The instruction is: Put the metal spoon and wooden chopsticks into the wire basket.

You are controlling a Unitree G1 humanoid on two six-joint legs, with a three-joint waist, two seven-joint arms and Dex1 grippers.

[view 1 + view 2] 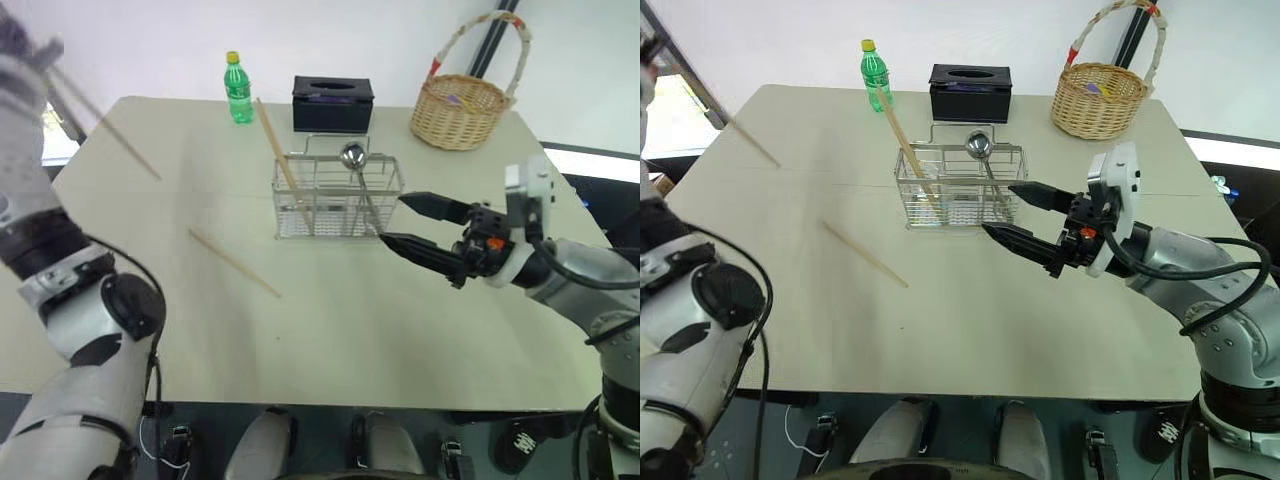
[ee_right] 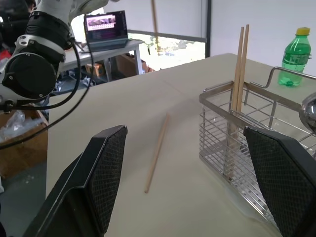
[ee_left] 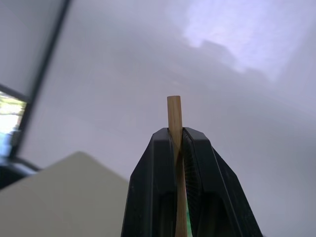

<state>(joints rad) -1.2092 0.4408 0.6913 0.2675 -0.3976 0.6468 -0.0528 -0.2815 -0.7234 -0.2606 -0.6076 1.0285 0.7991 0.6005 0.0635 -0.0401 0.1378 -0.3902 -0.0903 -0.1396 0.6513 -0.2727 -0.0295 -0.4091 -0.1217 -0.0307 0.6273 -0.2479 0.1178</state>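
Chopsticks: two stood upright together in the left compartment of the wire basket; one lay loose on the worktop, near-left of the basket; one was held in the air at the far left.
Left pincer: black fingers together, clamped on the raised chopstick; its blunt end stuck out a little past the fingertips.
Held stick: in the eye views it slanted down and to the right from the raised hand, above the worktop's far-left corner, well apart from the basket.
Right pincer: fingers wide apart, holding nothing, pointing left just beside the basket's right end, not touching it as far as I could tell.
Metal spoon: already in the basket, bowl up, standing right of the two chopsticks.
Step in hand, as I judged it: carrying the held stick over to the basket.
How to do it well: bring the lower tip above the left compartment, tilt the stick nearer upright, lower it past the wire rim before letting go.
Risk: the grip sat close to one end, so the long free part could swing and catch the rim or knock the sticks standing there.
Left to do: the loose chopstick on the worktop.
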